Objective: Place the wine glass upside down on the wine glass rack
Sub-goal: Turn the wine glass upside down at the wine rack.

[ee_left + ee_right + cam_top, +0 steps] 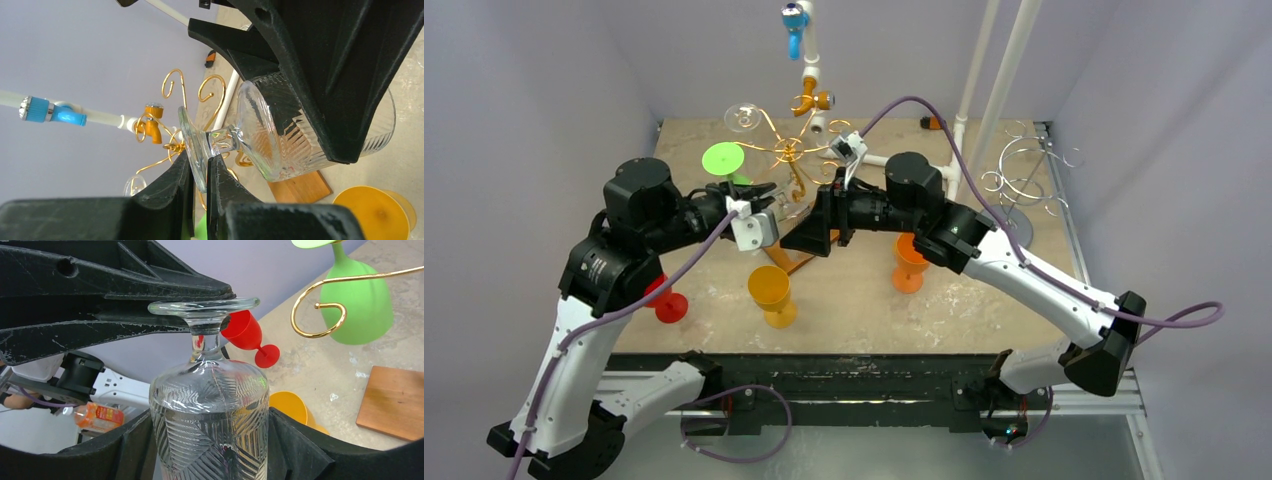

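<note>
left gripper [200,168] pinches clear wine glass [260,131] foot; right gripper [210,440] straddles bowl, grip unclear

Table [854,300], rack [788,150], yellow goblet [770,290], orange goblet [909,265]

Plain pale lavender walls [544,80] enclose the counter [854,310] at its left, rear and right. The counter surface is a worn, speckled beige board. Two white pipes [1012,65] rise at its rear right corner. Lighting is even and diffuse.
</note>
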Available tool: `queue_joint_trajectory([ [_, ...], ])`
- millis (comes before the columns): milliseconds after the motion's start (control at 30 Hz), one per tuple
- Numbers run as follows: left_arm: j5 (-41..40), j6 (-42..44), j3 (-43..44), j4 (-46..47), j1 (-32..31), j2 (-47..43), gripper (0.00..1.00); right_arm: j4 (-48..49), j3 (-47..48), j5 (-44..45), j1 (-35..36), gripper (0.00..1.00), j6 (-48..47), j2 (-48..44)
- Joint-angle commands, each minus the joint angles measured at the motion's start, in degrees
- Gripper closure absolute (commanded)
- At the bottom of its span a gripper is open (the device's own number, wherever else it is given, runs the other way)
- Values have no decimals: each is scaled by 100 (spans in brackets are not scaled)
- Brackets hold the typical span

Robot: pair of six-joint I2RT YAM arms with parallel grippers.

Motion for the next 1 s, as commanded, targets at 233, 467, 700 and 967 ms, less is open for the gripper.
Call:
queue_joint_trajectory([
  [233,467,11,-113,1062,9,-131,63,141,65,146,-3,74,-212,52],
  [467,-14,-1357,293,795,9,101,12,789,-785,1211,-28,84,-454,-327],
  [700,-602,-2257,1071,193,9,432,7,1676,-1487,1965,-31,86,-864,-416],
  [967,-1013,-2529,1157,99,9,426,7,3030,-1992,2516,-27,88,-1291,-352],
])
